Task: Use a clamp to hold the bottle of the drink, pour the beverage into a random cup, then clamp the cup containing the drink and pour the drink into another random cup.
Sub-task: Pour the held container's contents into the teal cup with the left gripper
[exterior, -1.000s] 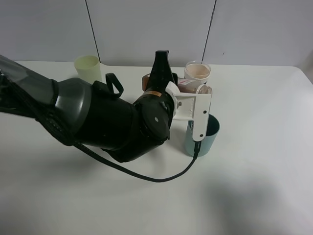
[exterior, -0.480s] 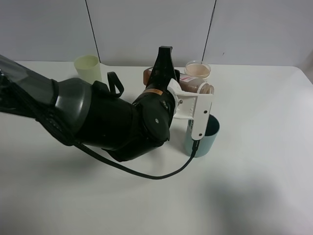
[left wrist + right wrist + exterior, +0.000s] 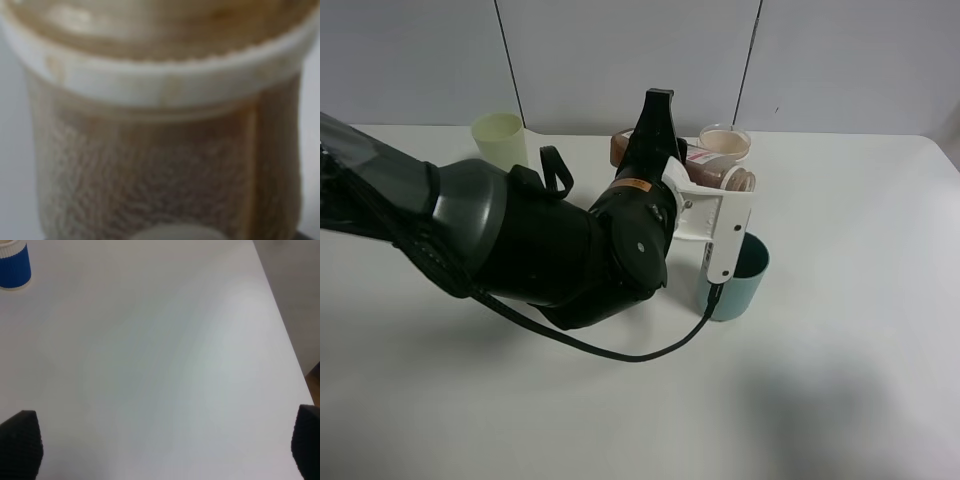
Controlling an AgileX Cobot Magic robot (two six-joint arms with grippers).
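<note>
Far off to the side of the left jaws there's a pale yellow-green cup (image 3: 500, 140). It looks like smooth plastic, and I can't see inside it from here.

The left gripper (image 3: 658, 150) is clamped around the bottle (image 3: 715, 172), which lies tipped almost on its side between the jaws with its mouth end poking out past them. There's brown drink inside. The left wrist view is nothing but a blurry close-up: brownish, grainy-looking contents and a white ribbed collar.

Just behind the bottle is a clear cup (image 3: 725, 142) with a pale peach fill, its lower part hidden by the bottle.

Below the bottle's mouth end is a teal cup (image 3: 745, 282), round and matte. The white camera bracket (image 3: 725, 232) covers part of its rim and the inside is dark, so I can't tell what's in it.

The right gripper (image 3: 162, 445) is spread wide, holding nothing, with only two dark textured tips at the frame corners above the white table (image 3: 160, 350). Well ahead of those jaws is a blue ribbed cup (image 3: 13, 266), cut off by the edge.
</note>
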